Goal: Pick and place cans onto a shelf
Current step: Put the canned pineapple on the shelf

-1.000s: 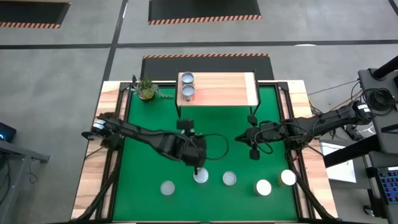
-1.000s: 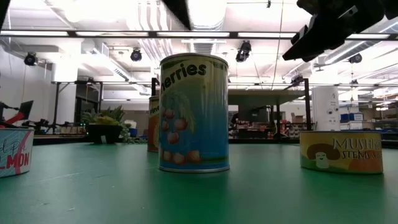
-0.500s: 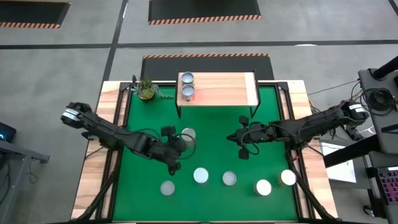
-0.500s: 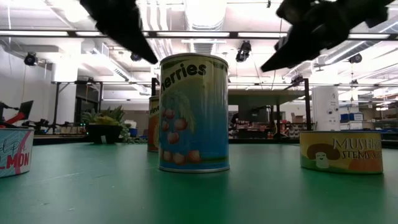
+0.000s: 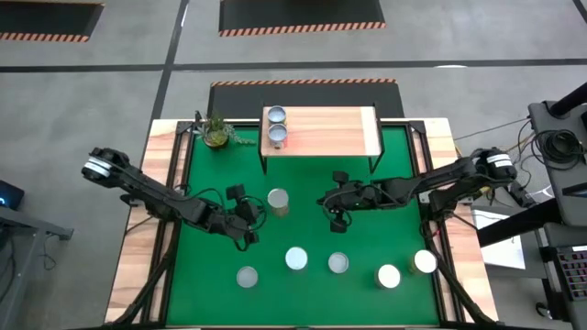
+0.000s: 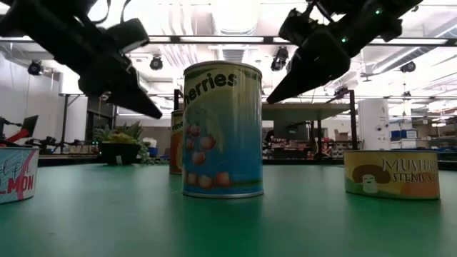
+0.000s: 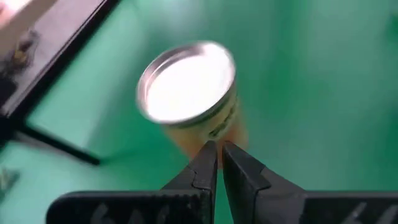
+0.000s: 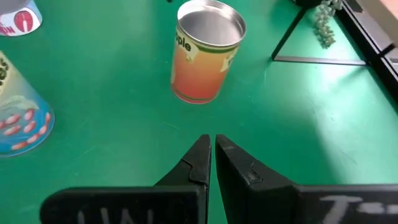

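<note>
An orange-and-tan can (image 5: 278, 201) stands upright on its base on the green table, in front of the wood-topped shelf (image 5: 330, 131). It also shows in the left wrist view (image 7: 189, 93) and the right wrist view (image 8: 207, 50). Two cans (image 5: 275, 126) stand on the shelf's left end. Several cans stand in a near row (image 5: 338, 263). My left gripper (image 5: 252, 220) is shut and empty, above the table just left of the orange can. My right gripper (image 5: 328, 203) is shut and empty, just right of it.
A small potted plant (image 5: 217, 131) stands at the far left corner. The shelf's black legs (image 8: 292, 37) stand behind the orange can. In the low view a tall berries can (image 6: 222, 128), a mushroom can (image 6: 391, 173) and a salmon can (image 6: 14, 175) stand close.
My left gripper has gone from above the near row of cans toward the table's left edge, uncovering the orange can. My right gripper has gone toward the table's left edge, nearer the orange can. No can has moved.
</note>
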